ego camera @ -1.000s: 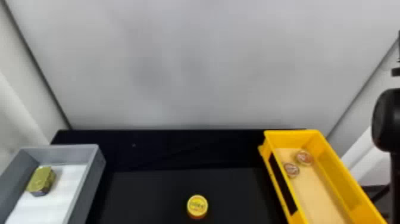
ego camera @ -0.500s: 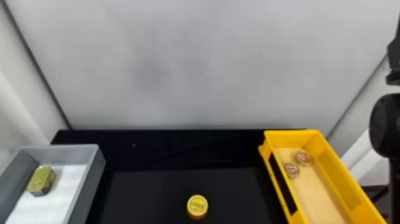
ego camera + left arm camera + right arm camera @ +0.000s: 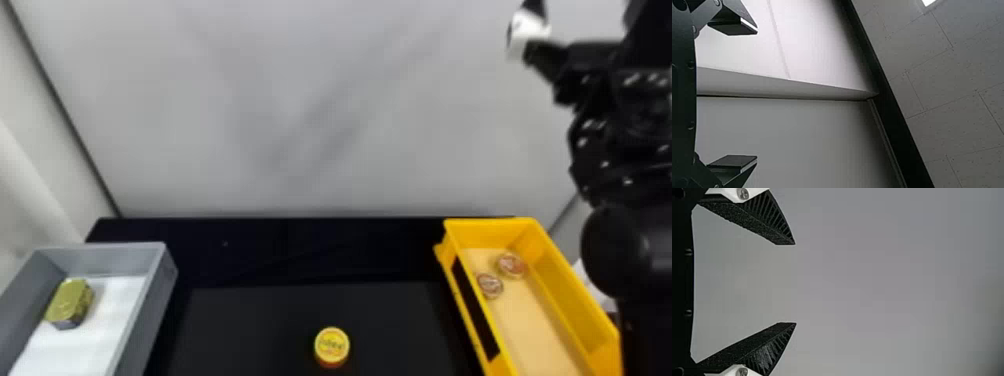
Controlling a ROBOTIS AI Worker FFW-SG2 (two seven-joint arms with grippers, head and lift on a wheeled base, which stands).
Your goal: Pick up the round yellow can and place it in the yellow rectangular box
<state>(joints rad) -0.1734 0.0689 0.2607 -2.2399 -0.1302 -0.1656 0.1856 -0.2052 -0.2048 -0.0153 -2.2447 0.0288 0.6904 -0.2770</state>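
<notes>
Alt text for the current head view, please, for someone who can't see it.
A round yellow can sits on a black surface, between a gray bin at left holding a gold tin and a yellow rectangular box at right holding two small round items. The robot's right arm is raised at the right edge.

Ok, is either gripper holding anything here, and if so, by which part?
Nothing is held: the left gripper and right gripper are both open with nothing between their fingers, and the round yellow can sits on the black surface.
</notes>
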